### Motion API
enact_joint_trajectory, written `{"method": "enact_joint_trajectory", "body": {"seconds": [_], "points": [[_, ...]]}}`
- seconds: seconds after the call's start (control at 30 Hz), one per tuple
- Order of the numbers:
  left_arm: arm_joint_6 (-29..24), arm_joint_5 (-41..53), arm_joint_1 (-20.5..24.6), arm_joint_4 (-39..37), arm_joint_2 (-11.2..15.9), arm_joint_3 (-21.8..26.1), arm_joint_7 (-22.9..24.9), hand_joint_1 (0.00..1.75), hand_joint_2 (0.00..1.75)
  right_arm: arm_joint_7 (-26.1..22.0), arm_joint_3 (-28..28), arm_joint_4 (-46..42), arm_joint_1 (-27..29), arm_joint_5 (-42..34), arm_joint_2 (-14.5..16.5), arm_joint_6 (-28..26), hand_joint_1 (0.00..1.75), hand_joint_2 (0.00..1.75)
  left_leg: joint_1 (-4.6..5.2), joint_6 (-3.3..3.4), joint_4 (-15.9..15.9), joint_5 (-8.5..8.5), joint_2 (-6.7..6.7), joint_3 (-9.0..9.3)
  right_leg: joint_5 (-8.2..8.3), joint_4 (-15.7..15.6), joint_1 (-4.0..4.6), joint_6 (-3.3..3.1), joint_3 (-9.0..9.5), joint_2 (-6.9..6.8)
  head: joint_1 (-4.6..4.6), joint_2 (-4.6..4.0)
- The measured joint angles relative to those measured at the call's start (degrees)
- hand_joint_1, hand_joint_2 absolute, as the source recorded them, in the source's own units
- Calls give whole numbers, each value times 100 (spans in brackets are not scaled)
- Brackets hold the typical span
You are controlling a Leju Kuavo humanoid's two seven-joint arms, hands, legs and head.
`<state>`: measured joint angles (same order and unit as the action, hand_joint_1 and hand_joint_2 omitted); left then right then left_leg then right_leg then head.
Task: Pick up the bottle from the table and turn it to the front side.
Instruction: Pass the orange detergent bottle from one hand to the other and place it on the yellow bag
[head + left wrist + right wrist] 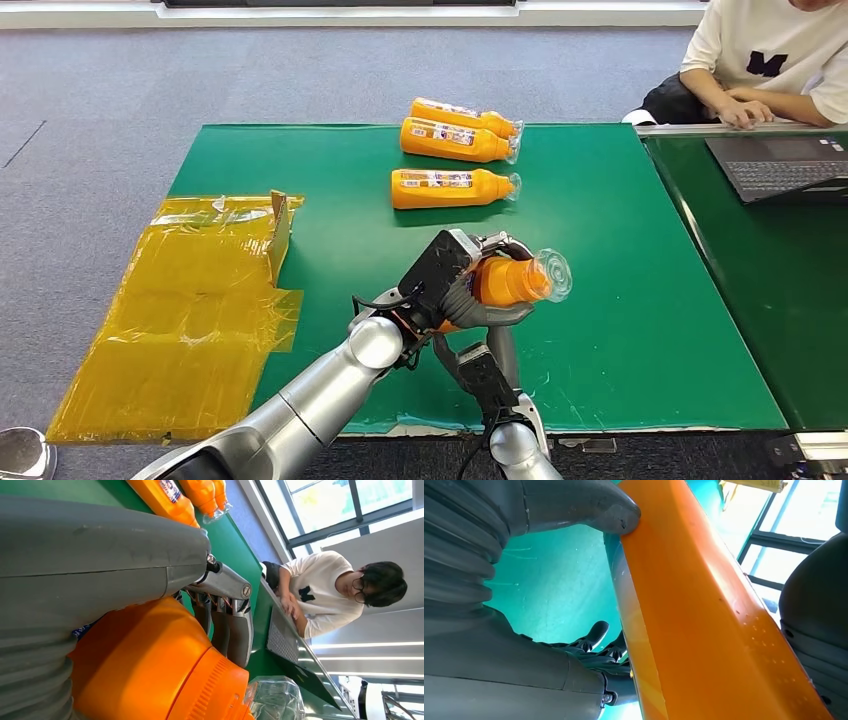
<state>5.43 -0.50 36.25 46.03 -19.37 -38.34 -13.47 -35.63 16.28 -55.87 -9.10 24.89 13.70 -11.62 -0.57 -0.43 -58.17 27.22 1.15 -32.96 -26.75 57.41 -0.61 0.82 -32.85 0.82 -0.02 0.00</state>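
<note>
Nearest, at the front edge of the green-covered counter [640,330]: right hand [487,372] on its silver arm, reaching up under the orange plastic bottle with a clear cap [512,280]. In the right wrist view, thick grey thumb [589,507] pressed against the bottle's orange side [704,610], dark fingers [594,647] curled toward the other side, so hand closed around the bottle.

Just above: left hand [455,285] wrapped over the same bottle from the left, holding it lifted off the counter, tilted steeply, clear cap pointing up and to the right, away from the left wrist. In the left wrist view, grey fingers [227,625] closed down along the far side of the orange body [150,665], clear cap [275,700] jutting beyond them. Bottle thus gripped between both hands, left hand on top and behind, right hand below.

To the left, crumpled sheets of yellow transparent film [190,310] spread on the end of the counter.

Farther back, three more orange bottles lying on their sides, caps to the right: one alone [450,188], then two close together [455,138] [460,113].

Farthest, at the right: person in a white top [770,55] seated behind an open dark laptop [785,165] on an adjoining green counter.
</note>
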Motion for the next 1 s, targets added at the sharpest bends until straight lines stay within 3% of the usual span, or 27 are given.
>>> {"method": "enact_joint_trajectory", "body": {"seconds": [0.37,0.63,0.8,1.0], "points": [[-1,148,-3,113,27,-51,-57,175,175,-12,17,0,-23,-38,20,-204,175,175,0,0,0,0,0,-1,0,0,0,0,0,0,0,0],[-66,251,-28,199,72,-85,-48,175,175,232,111,-1,-38,38,61,-437,175,175,0,0,0,0,0,-1,0,0,0,0,0,0,0,0],[-150,314,-107,283,149,-85,-35,175,175,954,230,-110,-57,641,19,-830,175,175,0,-1,0,-1,0,-1,0,0,0,0,-3,0,-1,0],[-184,488,-246,500,255,-78,147,175,175,2594,234,-522,-71,2066,-171,-556,175,175,1,0,0,-1,0,-2,0,0,-2,0,-4,0,-1,0]]}}
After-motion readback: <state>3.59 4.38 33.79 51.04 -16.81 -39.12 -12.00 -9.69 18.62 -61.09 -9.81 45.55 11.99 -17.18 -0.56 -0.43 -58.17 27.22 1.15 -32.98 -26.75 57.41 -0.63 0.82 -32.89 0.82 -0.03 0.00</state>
